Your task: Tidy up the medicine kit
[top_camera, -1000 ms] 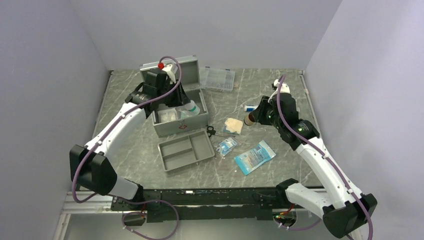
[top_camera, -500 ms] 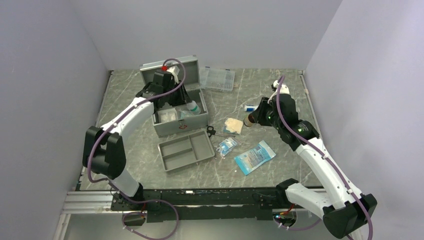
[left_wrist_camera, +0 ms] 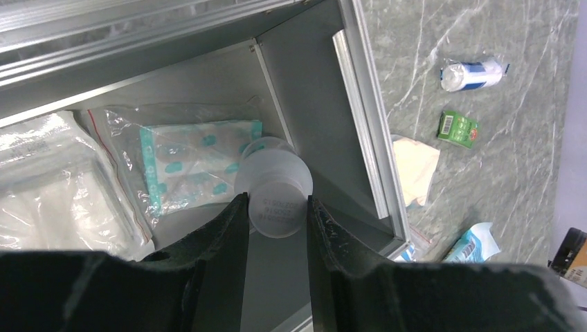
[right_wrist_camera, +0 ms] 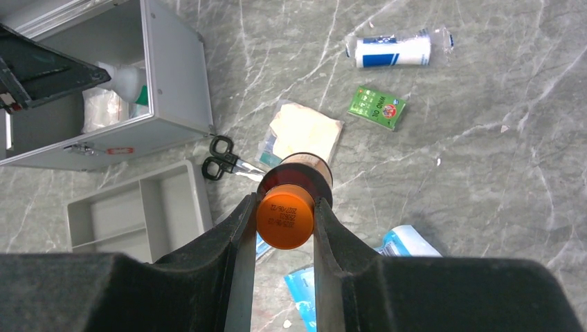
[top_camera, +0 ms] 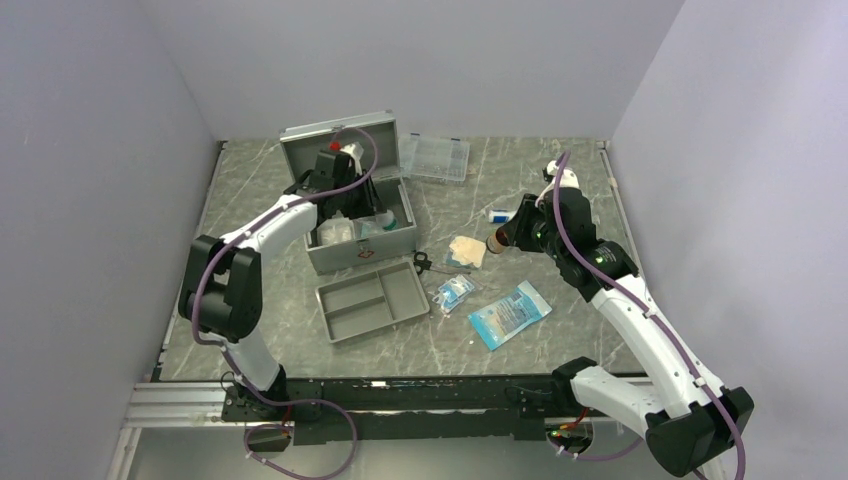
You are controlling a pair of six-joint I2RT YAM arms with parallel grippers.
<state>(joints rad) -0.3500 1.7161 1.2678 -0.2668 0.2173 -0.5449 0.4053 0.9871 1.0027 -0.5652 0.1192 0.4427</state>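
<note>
The medicine kit (top_camera: 360,255) is a grey metal box standing open, its lid (top_camera: 340,135) leaning back. My left gripper (top_camera: 362,212) reaches down into it and is shut on a white plastic bottle (left_wrist_camera: 275,211), held low at the kit's right inner wall (left_wrist_camera: 304,104). Plastic bags (left_wrist_camera: 194,162) lie on the kit's floor. My right gripper (top_camera: 503,238) is shut on a brown bottle with an orange cap (right_wrist_camera: 285,220) and holds it above the table, to the right of the kit (right_wrist_camera: 176,69).
A shallow grey divided tray (top_camera: 372,300) lies in front of the kit, with black scissors (top_camera: 424,262) beside it. A clear compartment case (top_camera: 435,157) lies at the back. Blue packets (top_camera: 510,313), a beige pad (top_camera: 467,250), a bandage roll (right_wrist_camera: 398,50) and a green packet (right_wrist_camera: 377,107) lie scattered.
My left arm has swung right and reached deeper into the kit with the white bottle. My right arm and its bottle have stayed still.
</note>
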